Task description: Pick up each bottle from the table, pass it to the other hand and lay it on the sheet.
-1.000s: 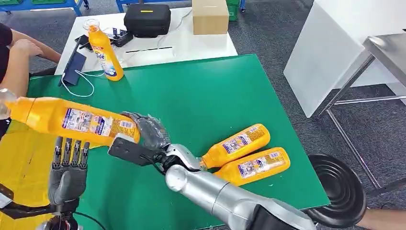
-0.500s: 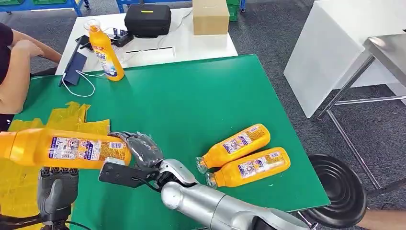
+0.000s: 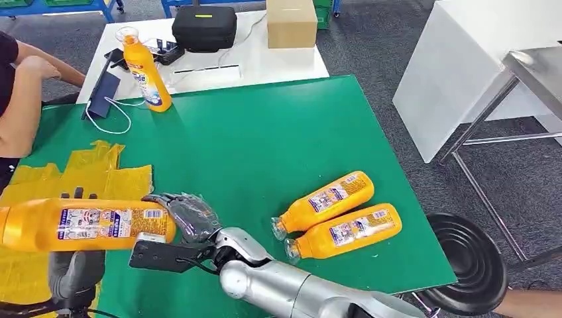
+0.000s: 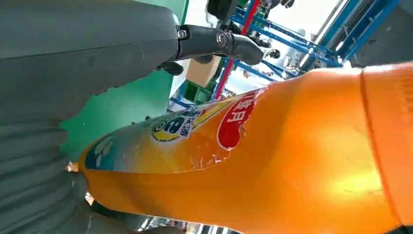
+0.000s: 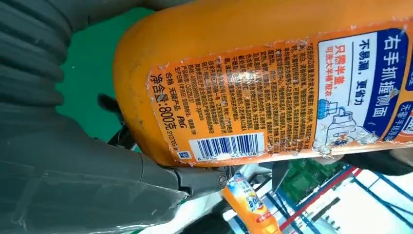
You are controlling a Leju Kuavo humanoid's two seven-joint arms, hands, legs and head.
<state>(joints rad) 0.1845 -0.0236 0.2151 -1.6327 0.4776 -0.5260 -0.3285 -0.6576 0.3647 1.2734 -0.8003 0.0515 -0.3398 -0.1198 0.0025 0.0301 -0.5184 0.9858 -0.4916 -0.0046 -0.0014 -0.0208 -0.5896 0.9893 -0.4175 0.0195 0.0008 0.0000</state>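
My right hand (image 3: pixel 184 218) grips the base of an orange bottle (image 3: pixel 86 224) and holds it level over the yellow sheet (image 3: pixel 99 171) at the table's left. My left hand (image 3: pixel 76 268) stands just behind the bottle's middle with its fingers upright and their tips (image 3: pixel 78 193) showing above it. Up close, the left wrist view has the bottle (image 4: pixel 272 161) beside the left hand (image 4: pixel 73 63), whose thumb sticks out away from it. In the right wrist view the bottle (image 5: pixel 253 83) rests in the right hand (image 5: pixel 58 180). Two more orange bottles (image 3: pixel 328 199) (image 3: pixel 348 230) lie side by side on the green table (image 3: pixel 265 132).
Another orange bottle (image 3: pixel 142 69) stands upright at the table's far left corner beside a white cable (image 3: pixel 109 116). A person's arm (image 3: pixel 20 99) rests at the left edge. Behind is a white table (image 3: pixel 265 63) with a black case and a cardboard box. A black stool (image 3: pixel 467 262) sits at the right.
My right hand has lowered the bottle and carried it left, bringing it level. The left hand now stands behind the bottle instead of under it.
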